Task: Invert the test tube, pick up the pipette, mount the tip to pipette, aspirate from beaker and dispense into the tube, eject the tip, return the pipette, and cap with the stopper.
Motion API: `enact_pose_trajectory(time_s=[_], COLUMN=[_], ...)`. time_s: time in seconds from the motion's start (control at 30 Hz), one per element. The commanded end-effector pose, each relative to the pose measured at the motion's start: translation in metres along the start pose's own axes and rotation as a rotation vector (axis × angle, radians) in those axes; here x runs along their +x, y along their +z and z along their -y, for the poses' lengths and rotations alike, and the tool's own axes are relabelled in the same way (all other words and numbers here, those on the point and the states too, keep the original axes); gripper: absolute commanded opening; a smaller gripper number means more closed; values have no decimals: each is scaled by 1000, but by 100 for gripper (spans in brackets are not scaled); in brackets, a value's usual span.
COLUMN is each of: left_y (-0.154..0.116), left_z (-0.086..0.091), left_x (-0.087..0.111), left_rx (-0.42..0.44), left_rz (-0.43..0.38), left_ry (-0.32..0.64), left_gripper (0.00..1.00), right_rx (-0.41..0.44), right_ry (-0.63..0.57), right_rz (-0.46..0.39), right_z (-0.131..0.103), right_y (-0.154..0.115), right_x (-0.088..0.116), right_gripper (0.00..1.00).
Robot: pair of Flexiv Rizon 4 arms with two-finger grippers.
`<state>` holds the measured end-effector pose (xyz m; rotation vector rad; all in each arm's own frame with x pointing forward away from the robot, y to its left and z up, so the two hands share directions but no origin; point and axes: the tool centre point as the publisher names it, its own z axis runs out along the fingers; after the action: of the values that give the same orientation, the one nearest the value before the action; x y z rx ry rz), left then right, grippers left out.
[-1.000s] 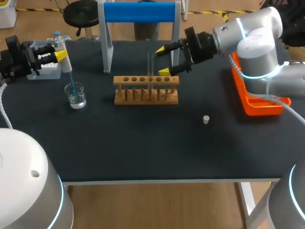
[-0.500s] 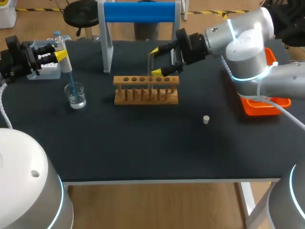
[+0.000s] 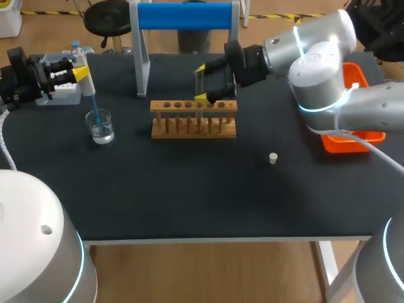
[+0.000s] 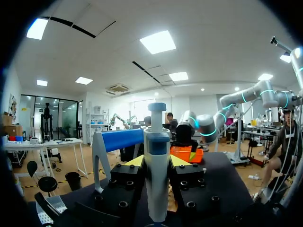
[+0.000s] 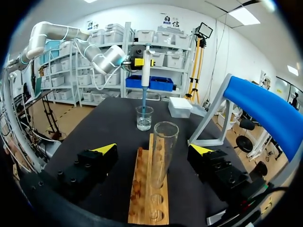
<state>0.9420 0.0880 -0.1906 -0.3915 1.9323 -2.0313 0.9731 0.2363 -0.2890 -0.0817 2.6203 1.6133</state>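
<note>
At frame left the left tool (image 3: 79, 74) clamps the pipette (image 3: 89, 89), tip dipped in the beaker (image 3: 101, 126), seemingly to aspirate, while at upper centre the right tool (image 3: 201, 83) spreads wide astride the racked test tube (image 5: 164, 146), likely to steady it.

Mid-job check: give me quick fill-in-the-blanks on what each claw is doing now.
The left claw is shut on the ____.
The blue tip dips into the ____.
The test tube stands in the wooden ____, inside the open right claw, untouched.
The white stopper lies on the ____.
Missing: pipette; beaker; rack; table.
</note>
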Motion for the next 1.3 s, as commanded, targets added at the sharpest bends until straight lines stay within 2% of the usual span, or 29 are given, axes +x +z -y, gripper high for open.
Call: enact_pose_trajectory(time_s=[0.03,1.3], left_y=[0,0], left_z=[0,0], left_x=[0,0], left_rx=[0,0], left_rz=[-1,-1], left_ry=[0,0], left_gripper=[0,0], right_rx=[8,77], right_ry=[-1,-51], right_rz=[6,41], right_z=[-1,6], right_y=[3,14], right_x=[-1,-12], right_gripper=[100,100])
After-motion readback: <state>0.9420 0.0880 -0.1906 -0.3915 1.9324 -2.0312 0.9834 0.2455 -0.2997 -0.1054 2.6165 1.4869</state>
